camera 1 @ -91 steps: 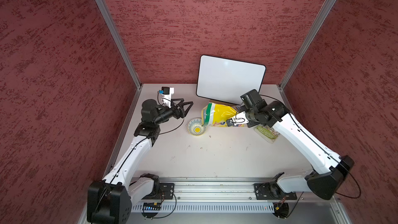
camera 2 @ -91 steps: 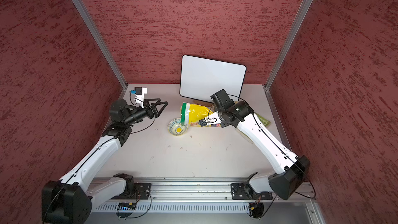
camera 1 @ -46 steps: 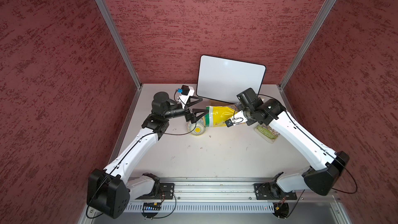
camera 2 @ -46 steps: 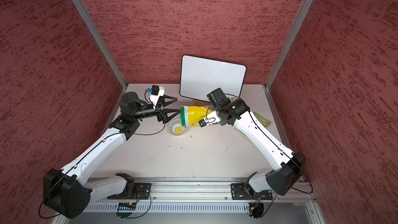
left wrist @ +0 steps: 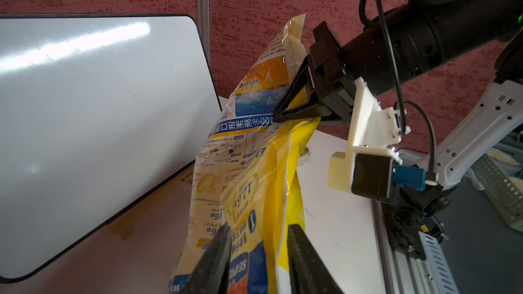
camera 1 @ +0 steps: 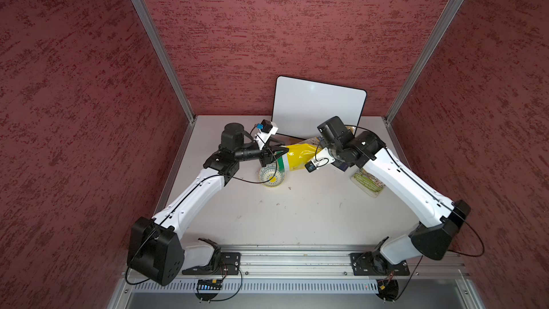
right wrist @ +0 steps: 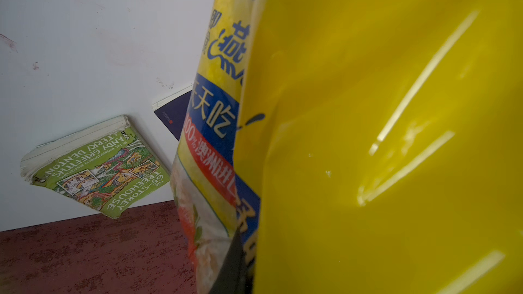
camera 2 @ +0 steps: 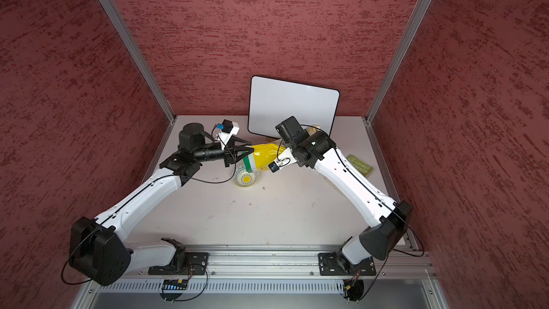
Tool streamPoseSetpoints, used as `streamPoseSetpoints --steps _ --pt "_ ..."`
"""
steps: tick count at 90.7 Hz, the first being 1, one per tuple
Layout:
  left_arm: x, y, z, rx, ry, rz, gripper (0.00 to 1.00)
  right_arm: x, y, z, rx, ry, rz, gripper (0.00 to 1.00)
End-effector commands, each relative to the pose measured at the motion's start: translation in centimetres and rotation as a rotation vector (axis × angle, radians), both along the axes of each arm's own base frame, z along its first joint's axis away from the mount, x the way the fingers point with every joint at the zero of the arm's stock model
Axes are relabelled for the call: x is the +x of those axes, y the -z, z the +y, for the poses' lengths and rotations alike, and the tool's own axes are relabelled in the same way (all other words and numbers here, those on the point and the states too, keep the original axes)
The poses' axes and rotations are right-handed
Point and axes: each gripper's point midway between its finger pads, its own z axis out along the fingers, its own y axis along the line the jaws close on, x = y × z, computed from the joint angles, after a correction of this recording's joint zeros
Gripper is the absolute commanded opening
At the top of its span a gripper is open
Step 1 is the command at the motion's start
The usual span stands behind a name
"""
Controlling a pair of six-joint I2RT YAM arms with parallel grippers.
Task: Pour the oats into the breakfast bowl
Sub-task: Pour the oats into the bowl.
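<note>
Between the black fingers (left wrist: 215, 258) the pouch (camera 1: 300, 156) is yellow with blue and red print. Just beside them sits its green-and-white band. The bowl (camera 1: 271, 177) has a yellow flower centre and a blue-green rim.

Pale counter (camera 1: 297, 218), scuffed and spotted. Breakfast bowl (camera 1: 271, 176) sits left of centre. Green paperback (camera 1: 368, 185) lies flat near the right edge, a dark blue book (right wrist: 172, 115) just beside it. Whiteboard (camera 1: 318, 108) stands propped at the back wall.
</note>
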Motion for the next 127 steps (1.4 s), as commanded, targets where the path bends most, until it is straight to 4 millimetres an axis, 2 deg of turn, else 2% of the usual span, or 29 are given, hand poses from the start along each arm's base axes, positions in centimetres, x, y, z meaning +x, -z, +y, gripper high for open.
streamPoseSetpoints --steps 1,21,41,61,85,127 --pt "0.2 0.3 0.0 0.024 -0.010 -0.009 0.27 2.0 -7.1 0.1 0.054 0.033 -0.249 0.00" --pt "0.3 1.4 0.1 0.031 -0.030 0.008 0.13 2.0 -7.1 1.4 0.048 0.004 -0.253 0.00" --pt "0.3 2.1 0.6 0.039 -0.065 0.009 0.12 2.5 -7.6 2.8 0.039 -0.036 -0.274 0.00" --pt "0.8 3.1 1.0 0.032 -0.111 0.016 0.06 2.8 -8.1 4.2 0.024 -0.069 -0.298 0.00" --pt "1.5 3.4 1.6 0.040 -0.168 0.004 0.03 3.5 -8.2 5.0 0.009 -0.077 -0.323 0.00" --pt "2.2 3.6 2.5 0.053 -0.237 -0.014 0.02 4.0 -9.8 6.3 -0.012 -0.119 -0.386 0.00"
